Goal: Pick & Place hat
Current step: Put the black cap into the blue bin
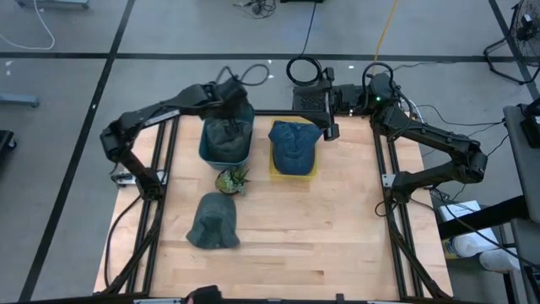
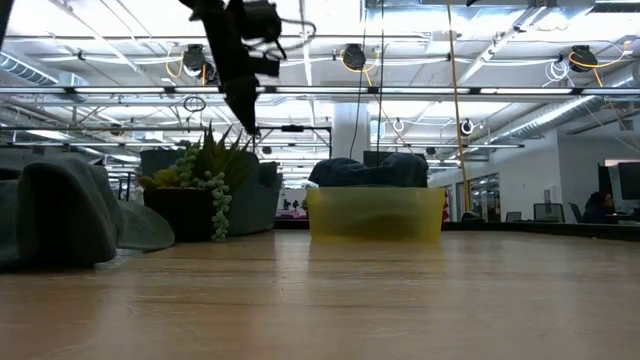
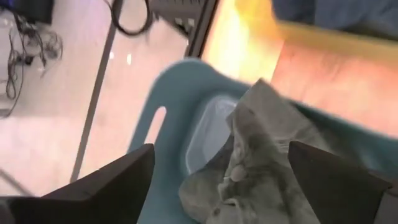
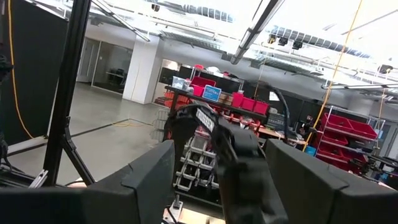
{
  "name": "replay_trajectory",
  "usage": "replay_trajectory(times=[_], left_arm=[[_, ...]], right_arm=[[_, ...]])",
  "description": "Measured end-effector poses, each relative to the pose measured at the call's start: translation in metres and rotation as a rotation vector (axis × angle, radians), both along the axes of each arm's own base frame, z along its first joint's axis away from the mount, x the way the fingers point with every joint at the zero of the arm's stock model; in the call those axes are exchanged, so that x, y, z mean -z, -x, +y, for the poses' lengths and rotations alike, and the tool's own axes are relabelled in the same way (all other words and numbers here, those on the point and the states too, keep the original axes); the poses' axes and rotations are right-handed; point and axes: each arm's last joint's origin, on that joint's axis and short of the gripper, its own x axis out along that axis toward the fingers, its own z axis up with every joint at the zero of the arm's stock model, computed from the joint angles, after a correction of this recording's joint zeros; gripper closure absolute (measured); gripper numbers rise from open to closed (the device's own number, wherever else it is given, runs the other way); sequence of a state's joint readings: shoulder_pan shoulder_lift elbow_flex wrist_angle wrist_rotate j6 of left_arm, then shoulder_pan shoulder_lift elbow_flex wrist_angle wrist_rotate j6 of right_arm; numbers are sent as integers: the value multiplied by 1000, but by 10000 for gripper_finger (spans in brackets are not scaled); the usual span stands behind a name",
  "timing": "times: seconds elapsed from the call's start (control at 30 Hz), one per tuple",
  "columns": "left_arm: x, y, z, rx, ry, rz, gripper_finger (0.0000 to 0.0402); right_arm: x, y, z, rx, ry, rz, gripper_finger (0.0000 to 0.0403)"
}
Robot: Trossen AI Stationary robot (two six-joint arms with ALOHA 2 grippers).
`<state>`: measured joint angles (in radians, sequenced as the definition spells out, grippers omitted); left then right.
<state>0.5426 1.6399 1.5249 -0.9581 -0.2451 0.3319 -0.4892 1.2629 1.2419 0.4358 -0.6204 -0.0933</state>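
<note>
Toward the table's (image 1: 337, 245) left front corner a grey hat (image 1: 213, 223) lies flat, waiting; behind it, at the far edge, our left gripper (image 1: 240, 108) hangs with jaws wide apart above the blue bin (image 1: 208, 148), a second grey hat (image 3: 261, 155) crumpled inside and free of the fingers. We judge this placement done, so next we lift clear and reach for the front hat. Further right a blue hat (image 1: 294, 143) rests on the yellow bin (image 1: 312, 171), and our right gripper (image 1: 329, 131) waits at the far edge, parted and empty.
</note>
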Motion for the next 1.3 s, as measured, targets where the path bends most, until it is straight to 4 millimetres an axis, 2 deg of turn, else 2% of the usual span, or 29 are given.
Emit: replay_trajectory(times=[0.23, 0.4, 0.77, 1.07, 1.3], left_arm=[[-44, 19, -16, 10, -28, -235, 12], [-68, 34, -27, 18, -40, -361, 11], [-101, 60, -52, 26, -39, -539, 11], [-130, 85, -84, 73, -42, -716, 11], [-142, 103, -109, 100, 13, -800, 11]], right_arm=[[0, 0, -1, 45, -13, -7, 161], [0, 0, -1, 43, -13, -7, 161], [0, 0, -1, 34, -40, -3, 161], [0, 0, -1, 33, -42, -3, 161], [0, 0, -1, 29, -70, -1, 161]])
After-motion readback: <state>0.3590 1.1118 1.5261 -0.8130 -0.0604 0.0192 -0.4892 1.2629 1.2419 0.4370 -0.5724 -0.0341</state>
